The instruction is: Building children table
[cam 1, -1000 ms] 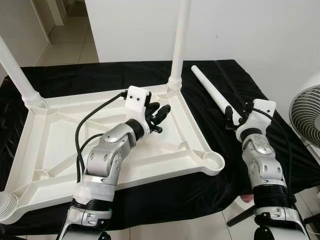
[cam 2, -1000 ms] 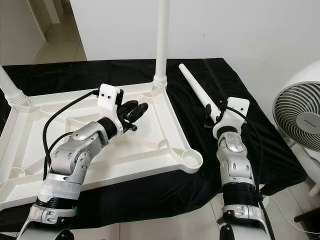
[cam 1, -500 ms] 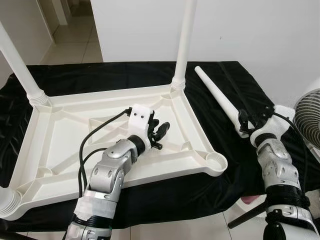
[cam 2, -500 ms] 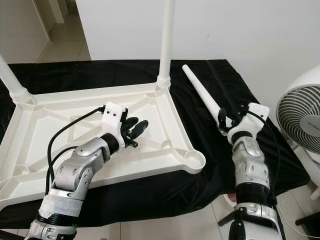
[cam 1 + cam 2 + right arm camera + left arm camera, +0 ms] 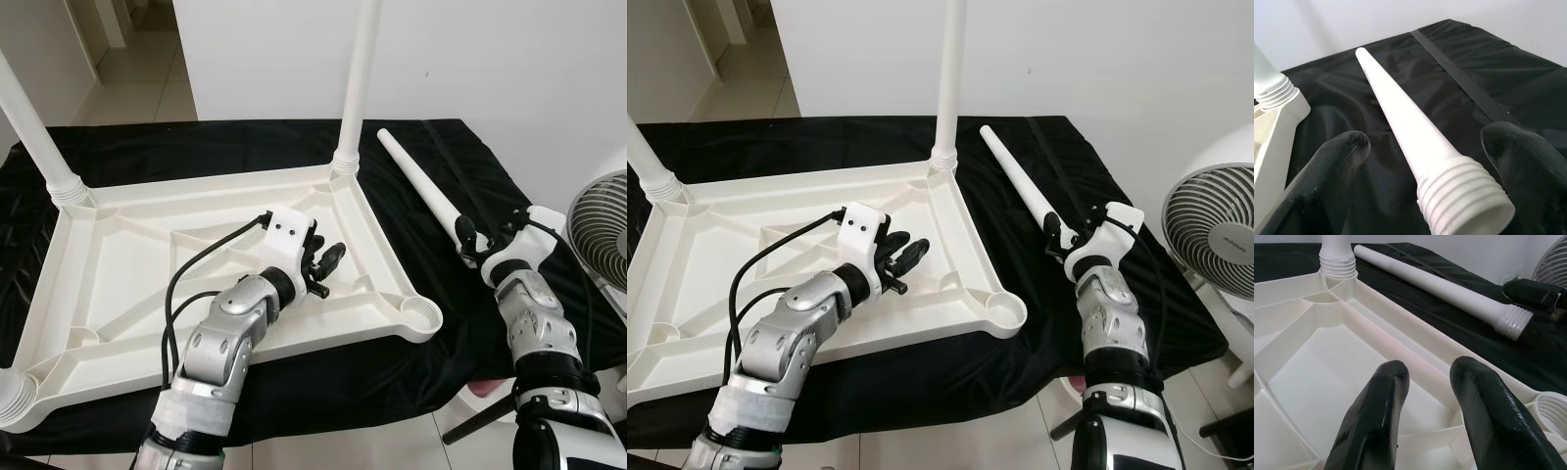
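A white children's table (image 5: 127, 284) lies upside down on a black cloth. Upright legs stand in its far right corner (image 5: 353, 88) and far left corner (image 5: 34, 132). The near right socket (image 5: 421, 315) holds no leg. A loose white leg (image 5: 416, 186) lies on the cloth to the right, threaded end (image 5: 1464, 200) toward me. My right gripper (image 5: 1425, 147) is open, one finger on either side of that threaded end without touching it. My left gripper (image 5: 1422, 382) hovers open over the table's underside near its right rim, with nothing between its fingers (image 5: 333, 257).
A white fan (image 5: 600, 220) stands close to my right arm, off the cloth's right edge. A white wall (image 5: 490, 59) runs behind the table. The cloth's front edge drops to a tiled floor (image 5: 392, 446). A third leg's base (image 5: 12, 401) sits at the near left corner.
The camera has shifted a little. My left gripper has slid back toward the tabletop's near right rim. My right gripper stays at the loose leg's threaded end; the leg has not moved.
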